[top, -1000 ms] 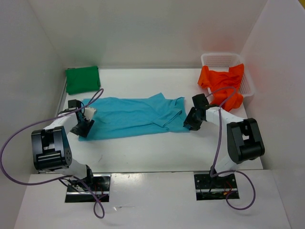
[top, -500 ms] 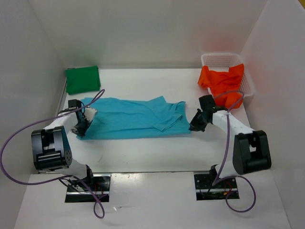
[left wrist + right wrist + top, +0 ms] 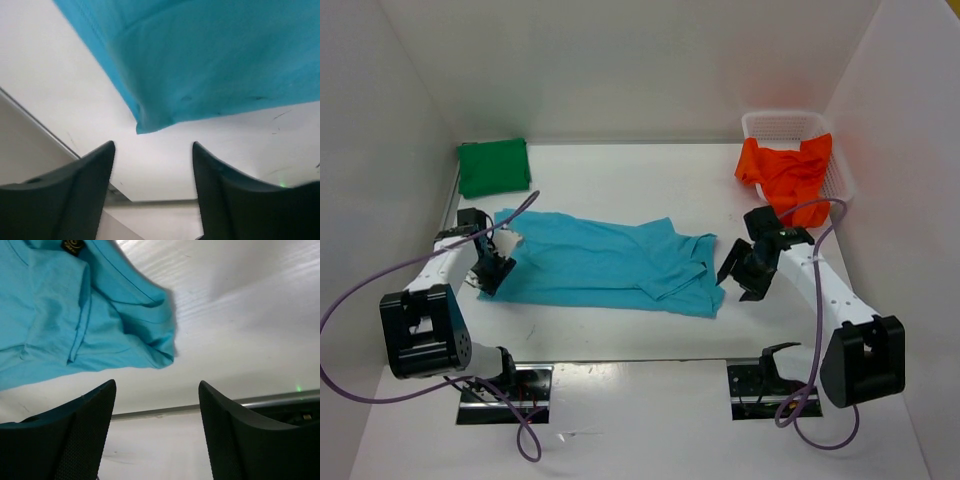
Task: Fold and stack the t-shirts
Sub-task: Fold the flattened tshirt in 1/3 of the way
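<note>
The turquoise-blue t-shirt [image 3: 600,265] lies spread across the middle of the table, its right end bunched. My left gripper [image 3: 490,272] is open at its left edge; the left wrist view shows the shirt's corner [image 3: 150,122] just beyond the empty open jaws. My right gripper [image 3: 740,278] is open just right of the shirt's right end; the right wrist view shows the bunched cloth [image 3: 150,340] ahead of the empty jaws. The dark green t-shirt [image 3: 493,166] lies folded at the back left. The orange-red t-shirt [image 3: 786,172] hangs out of the basket.
A white mesh basket [image 3: 790,128] stands at the back right corner. White walls enclose the table on the left, back and right. The table's front edge [image 3: 200,407] shows close below the right gripper.
Both grippers have let go of the blue shirt and opened. The shirt's right end has been dragged toward the front and the right arm has swung out to the right.
</note>
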Robot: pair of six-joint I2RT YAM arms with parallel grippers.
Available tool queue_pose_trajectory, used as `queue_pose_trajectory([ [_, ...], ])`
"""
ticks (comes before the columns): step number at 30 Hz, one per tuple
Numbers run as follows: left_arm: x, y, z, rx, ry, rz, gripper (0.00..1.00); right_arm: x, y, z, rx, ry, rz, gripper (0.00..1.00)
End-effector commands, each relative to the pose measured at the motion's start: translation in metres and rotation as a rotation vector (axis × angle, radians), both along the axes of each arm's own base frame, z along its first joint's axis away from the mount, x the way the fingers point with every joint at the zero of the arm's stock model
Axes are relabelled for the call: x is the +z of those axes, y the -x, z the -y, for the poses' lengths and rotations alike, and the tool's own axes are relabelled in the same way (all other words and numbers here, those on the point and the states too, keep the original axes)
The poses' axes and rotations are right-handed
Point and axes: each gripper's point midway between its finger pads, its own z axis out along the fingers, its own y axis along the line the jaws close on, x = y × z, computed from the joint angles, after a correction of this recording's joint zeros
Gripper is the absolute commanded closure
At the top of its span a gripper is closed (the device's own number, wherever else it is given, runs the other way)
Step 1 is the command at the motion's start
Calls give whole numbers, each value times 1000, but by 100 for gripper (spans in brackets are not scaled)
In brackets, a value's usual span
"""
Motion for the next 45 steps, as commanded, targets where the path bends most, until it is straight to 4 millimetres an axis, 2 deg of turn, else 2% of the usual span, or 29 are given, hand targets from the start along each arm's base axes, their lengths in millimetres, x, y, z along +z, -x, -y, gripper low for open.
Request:
queue_pose_trajectory([
  [1,12,17,-16,18,-98,-28,25,30,6,12,-3,64,30,25],
  [3,30,2,-31,33,-183,55,20,37,8,17,-2,85,55,25],
  [4,55,-12,-40,51,-233,144,17,39,6,17,-2,83,64,24],
  [5,69,-25,-44,46,-248,191,16,42,6,17,-3,81,76,24],
  [6,87,-37,-44,45,-245,252,16,39,4,13,-13,64,83,24],
  [7,102,-53,-35,5,-209,312,16,35,8,8,-11,27,73,24],
  [8,136,-74,-28,-32,-208,414,16,32,8,2,-14,2,70,24],
  [9,151,-89,-1,-147,-188,464,14,24,12,0,-24,-14,61,24],
  [11,177,-103,49,-328,-129,558,11,22,6,-9,-46,-40,97,22],
  [12,184,-107,100,-504,-93,588,11,19,5,-9,-60,-45,98,22],
  [14,173,-99,153,-666,-13,546,9,17,-3,-11,-92,-54,125,20],
  [15,160,-93,195,-789,33,501,9,14,-3,-11,-101,-57,123,20],
  [16,153,-87,215,-841,52,477,9,16,-9,-11,-113,-57,146,20],
  [18,132,-79,254,-971,53,418,9,7,-8,-9,-134,-48,137,18],
  [19,129,-65,292,-1091,58,426,9,7,-8,-9,-151,-54,134,18],
  [20,124,-60,306,-1132,43,421,9,4,-12,-8,-176,-52,146,18],
  [21,109,-54,324,-1191,42,388,9,1,-13,-7,-192,-46,149,18],
  [22,104,-37,354,-1268,65,396,9,-3,-12,-6,-202,-47,142,18],
  [24,85,-21,379,-1347,69,357,9,-4,-18,-4,-227,-39,165,17],
  [25,82,-15,393,-1380,80,370,11,-4,-19,-2,-247,-32,168,17],
  [26,72,2,405,-1425,87,350,12,-3,-22,-3,-247,-37,179,16],
  [27,58,8,412,-1450,93,316,12,-5,-24,-2,-259,-34,188,16],
  [30,35,15,423,-1449,127,272,14,-15,-22,0,-276,-27,161,16],
  [34,32,12,434,-1454,154,296,16,-11,-21,1,-268,-28,174,16],
  [37,18,26,436,-1490,203,223,21,-11,-16,2,-277,-36,184,16],
  [39,8,22,443,-1480,210,232,29,-9,-17,3,-280,-31,197,16],
  [40,5,17,443,-1471,189,246,38,-9,-17,3,-280,-31,197,16],
  [41,-1,17,444,-1471,188,244,41,-9,-17,3,-280,-31,197,16],
  [45,-2,13,451,-1462,201,271,43,-8,-15,2,-268,-36,196,16],
])
